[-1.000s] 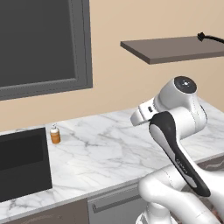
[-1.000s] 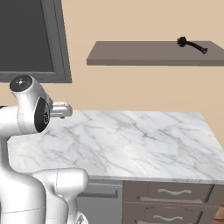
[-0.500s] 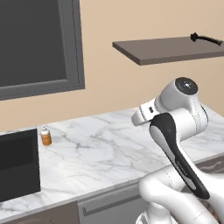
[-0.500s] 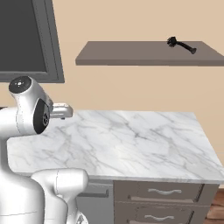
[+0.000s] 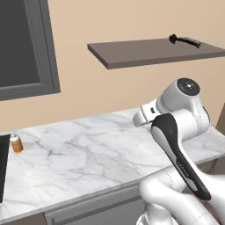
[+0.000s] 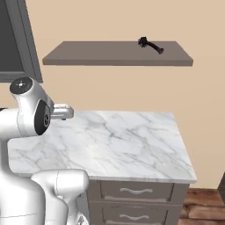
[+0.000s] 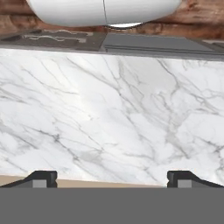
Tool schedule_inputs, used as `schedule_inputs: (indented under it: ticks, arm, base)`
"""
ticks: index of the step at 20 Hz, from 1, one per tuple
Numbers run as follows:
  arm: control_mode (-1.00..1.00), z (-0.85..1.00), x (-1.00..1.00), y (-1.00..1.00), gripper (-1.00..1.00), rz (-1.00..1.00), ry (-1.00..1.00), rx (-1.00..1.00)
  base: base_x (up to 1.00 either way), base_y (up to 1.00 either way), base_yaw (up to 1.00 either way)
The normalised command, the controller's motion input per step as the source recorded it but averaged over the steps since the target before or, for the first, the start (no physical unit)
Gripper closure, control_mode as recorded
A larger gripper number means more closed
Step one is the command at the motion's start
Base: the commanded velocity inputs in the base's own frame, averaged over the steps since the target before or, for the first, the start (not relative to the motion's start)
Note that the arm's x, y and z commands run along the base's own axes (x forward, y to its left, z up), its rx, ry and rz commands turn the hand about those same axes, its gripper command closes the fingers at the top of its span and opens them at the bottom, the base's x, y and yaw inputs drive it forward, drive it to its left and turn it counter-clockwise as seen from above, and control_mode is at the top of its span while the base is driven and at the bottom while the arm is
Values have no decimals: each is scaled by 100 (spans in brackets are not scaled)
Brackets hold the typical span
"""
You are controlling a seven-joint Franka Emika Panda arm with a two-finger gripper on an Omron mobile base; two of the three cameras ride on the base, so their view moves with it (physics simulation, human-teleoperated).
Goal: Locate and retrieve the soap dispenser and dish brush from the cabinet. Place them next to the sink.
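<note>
The black dish brush [image 5: 184, 41] lies on the right part of the flat brown cabinet shelf [image 5: 149, 52] on the wall; the right base view has the dish brush [image 6: 150, 45] near the cabinet's [image 6: 110, 55] right end. The amber soap dispenser [image 5: 16, 143] stands upright on the marble counter at the far left, beside a black sliver of the sink [image 5: 2, 171]. My gripper [image 7: 112, 179] is open with nothing between its fingertips, and it looks down on bare marble. It is well below the shelf and far from both objects.
The white marble counter [image 6: 114, 145] ends at a right edge [image 6: 190, 165], with brown drawers [image 6: 136, 191] below it. A dark grey framed panel [image 5: 44, 48] hangs on the wall at the left. My own white arm fills the near side of both base views.
The whole picture has slid left, so the base has driven right. The shelf and brush sit nearer the middle and the sink has almost left the frame. The gripper stays open.
</note>
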Motion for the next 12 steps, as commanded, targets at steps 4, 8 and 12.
schedule_inputs:
  ticks: [4, 8, 12]
  arm:
    - [100, 0, 0, 0, -100, 0, 0, 0]
    - [100, 0, 0, 0, -100, 0, 0, 0]
    - [100, 0, 0, 0, -100, 0, 0, 0]
  base:
    - [11, -57, 1]
    - [13, -61, 1]
    - [20, -61, 2]
